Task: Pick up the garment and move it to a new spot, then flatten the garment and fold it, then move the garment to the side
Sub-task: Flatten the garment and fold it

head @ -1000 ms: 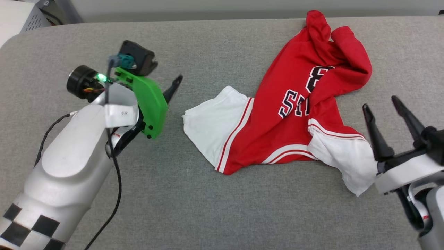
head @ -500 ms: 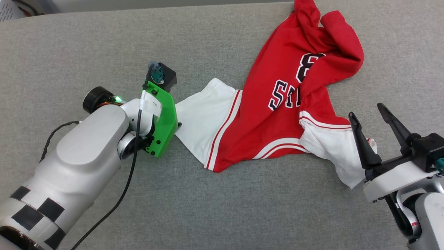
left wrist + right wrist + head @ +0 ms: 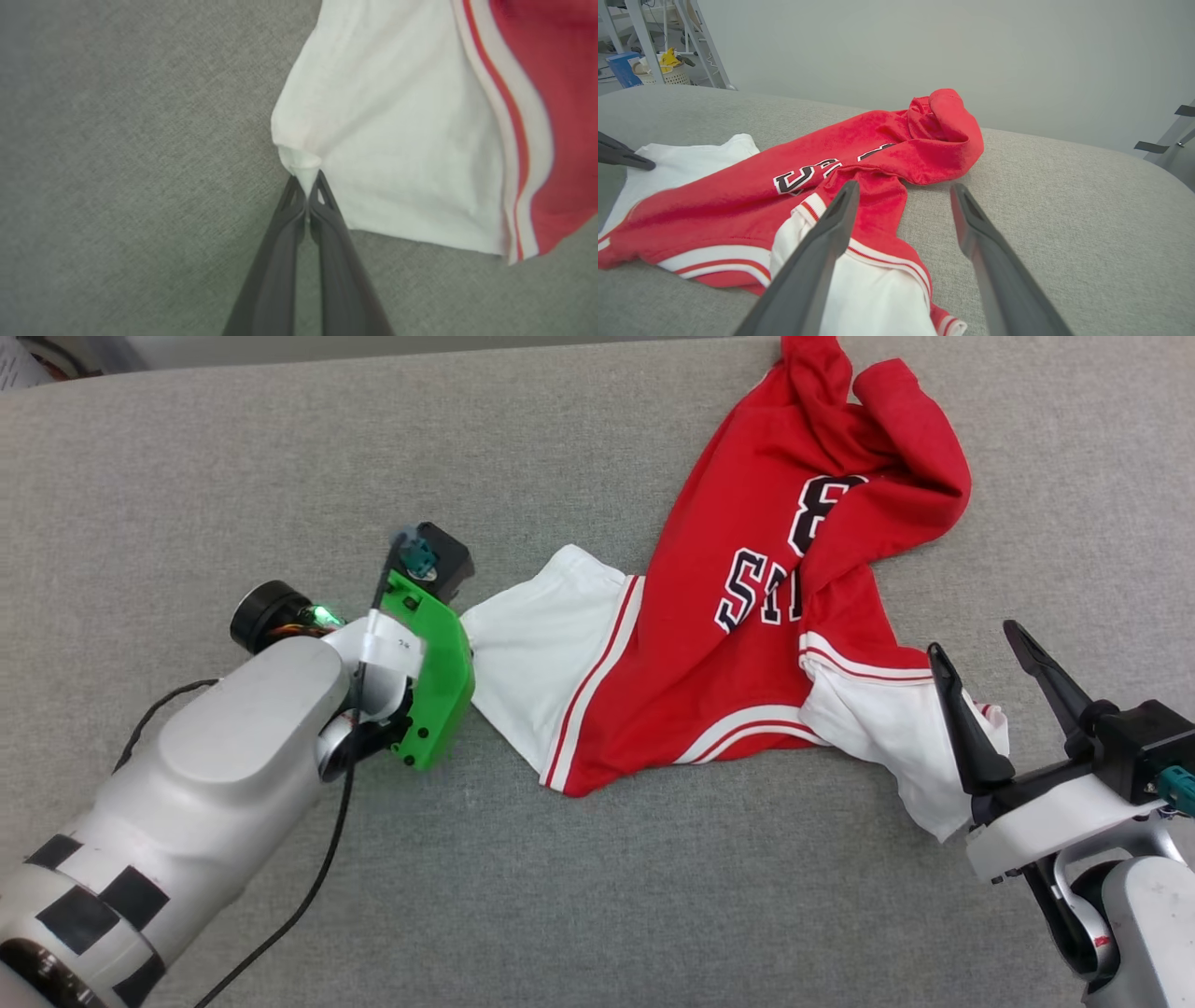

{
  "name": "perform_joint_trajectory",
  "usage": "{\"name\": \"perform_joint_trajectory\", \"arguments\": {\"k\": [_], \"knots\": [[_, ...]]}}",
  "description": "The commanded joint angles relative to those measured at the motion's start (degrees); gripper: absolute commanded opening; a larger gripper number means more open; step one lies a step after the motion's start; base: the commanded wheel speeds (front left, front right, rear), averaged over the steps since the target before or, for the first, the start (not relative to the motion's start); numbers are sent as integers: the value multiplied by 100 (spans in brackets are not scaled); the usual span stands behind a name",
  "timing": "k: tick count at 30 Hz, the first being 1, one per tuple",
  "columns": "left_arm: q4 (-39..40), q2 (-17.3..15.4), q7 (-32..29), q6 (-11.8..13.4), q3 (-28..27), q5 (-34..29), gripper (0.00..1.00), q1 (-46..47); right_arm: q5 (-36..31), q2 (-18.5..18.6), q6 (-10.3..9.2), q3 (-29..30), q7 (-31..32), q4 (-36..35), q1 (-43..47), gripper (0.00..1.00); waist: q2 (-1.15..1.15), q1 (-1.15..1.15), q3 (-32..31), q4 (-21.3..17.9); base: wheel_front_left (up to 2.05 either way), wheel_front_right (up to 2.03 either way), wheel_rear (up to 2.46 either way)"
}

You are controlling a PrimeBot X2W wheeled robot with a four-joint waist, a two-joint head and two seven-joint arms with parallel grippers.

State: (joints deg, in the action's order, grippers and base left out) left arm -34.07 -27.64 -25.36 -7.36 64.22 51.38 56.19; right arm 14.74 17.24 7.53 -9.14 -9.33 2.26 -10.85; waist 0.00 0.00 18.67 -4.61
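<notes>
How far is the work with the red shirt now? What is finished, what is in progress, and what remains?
Finished: nothing yet; the garment lies crumpled on the grey surface. In progress: the left claw is shut on a corner of one white sleeve; the right claw is open over the other sleeve, gripping nothing. Remaining: lifting and moving it, flattening, folding, setting it aside.

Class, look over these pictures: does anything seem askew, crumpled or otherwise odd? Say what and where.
The garment lies crumpled, not flat: its red body is bunched and folded over at the far end, hiding part of the print. The left gripper pinches one white sleeve's tip.
</notes>
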Motion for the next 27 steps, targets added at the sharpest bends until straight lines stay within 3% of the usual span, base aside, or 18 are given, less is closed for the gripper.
{"name": "perform_joint_trajectory", "arguments": {"k": [1, 13, 16, 20, 21, 22, 27], "knots": [[32, -188, 166, -13, -37, 113, 0, -107, -65, -25, -4, 49, -39, 12, 22, 100, 0, 0, -96, 110, 0, 0, 0], [-235, -1356, 754, 237, -617, 568, 0, -460, -111, -51, -4, 234, -53, -86, 116, 100, 0, 0, -160, 256, 0, 0, 0], [-499, -1430, 854, 297, -646, 625, 0, -628, -116, -53, -4, 238, -67, -89, 118, 100, 0, 0, -145, 211, 0, 0, 0], [-847, -1296, 1138, 314, -727, 755, 1, -827, -120, -47, -4, 244, -67, -91, 114, 100, 0, 0, -149, 176, 0, 0, 0], [-923, -1247, 1277, 325, -744, 746, 61, -854, -128, -38, -4, 250, -65, -103, 102, 100, 0, 0, -168, 174, 0, 0, 0], [-965, -1211, 1427, 333, -750, 708, 100, -861, -140, -23, -4, 253, -67, -119, 92, 100, 0, 0, -189, 181, 0, 0, 0], [-1091, -1053, 2631, 509, -910, 485, 100, -891, -139, 136, -4, 203, -29, -294, -45, 100, 0, 0, -385, 264, 0, 0, 0]]}}
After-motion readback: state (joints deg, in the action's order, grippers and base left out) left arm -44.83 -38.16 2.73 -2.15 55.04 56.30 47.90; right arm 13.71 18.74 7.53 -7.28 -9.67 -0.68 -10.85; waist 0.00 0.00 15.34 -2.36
